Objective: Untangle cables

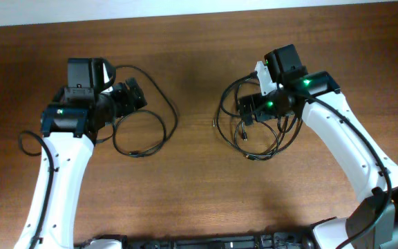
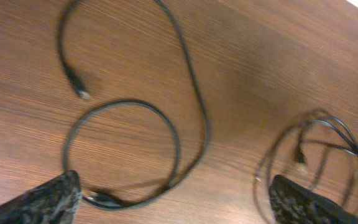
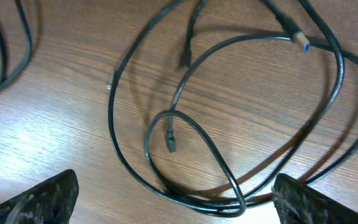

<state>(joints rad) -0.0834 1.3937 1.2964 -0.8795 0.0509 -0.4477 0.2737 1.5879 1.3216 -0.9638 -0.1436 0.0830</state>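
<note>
So the right end effector (image 3: 179, 202) was spread wide and empty with the tangled cables (image 3: 169, 134) flat on the worktop (image 1: 199, 194) right under it, while the left end effector (image 2: 179, 202), equally spread and empty, sat well off to its left.

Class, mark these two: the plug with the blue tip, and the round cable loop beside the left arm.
blue-tipped plug (image 3: 301, 42): right wrist view, its blue tip.
round cable loop (image 2: 127, 102): left wrist view, top of the loop.
</note>
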